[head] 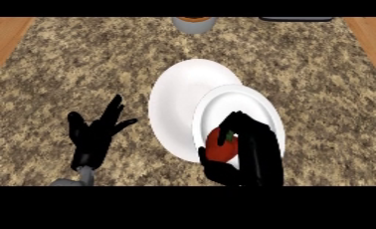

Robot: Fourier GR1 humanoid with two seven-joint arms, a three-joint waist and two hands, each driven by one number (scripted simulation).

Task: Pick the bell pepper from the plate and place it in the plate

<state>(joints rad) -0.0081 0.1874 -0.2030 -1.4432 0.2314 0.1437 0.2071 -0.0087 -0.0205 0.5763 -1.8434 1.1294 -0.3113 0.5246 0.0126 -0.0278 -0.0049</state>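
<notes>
A red bell pepper [220, 147] with a green stem lies at the near edge of the smaller white plate [242, 107]. My right hand [253, 153] is curled round it, fingers over the top and thumb below. That plate overlaps a larger white plate [183, 88] behind and to the left of it. My left hand [94, 131] shows at the lower left, open with fingers up, resting apart from both plates.
A grey cup or bowl with an orange inside [194, 23] stands at the counter's far edge. A dark flat object [296, 19] lies at the far right. Wooden strips [11, 34] border the speckled counter on both sides.
</notes>
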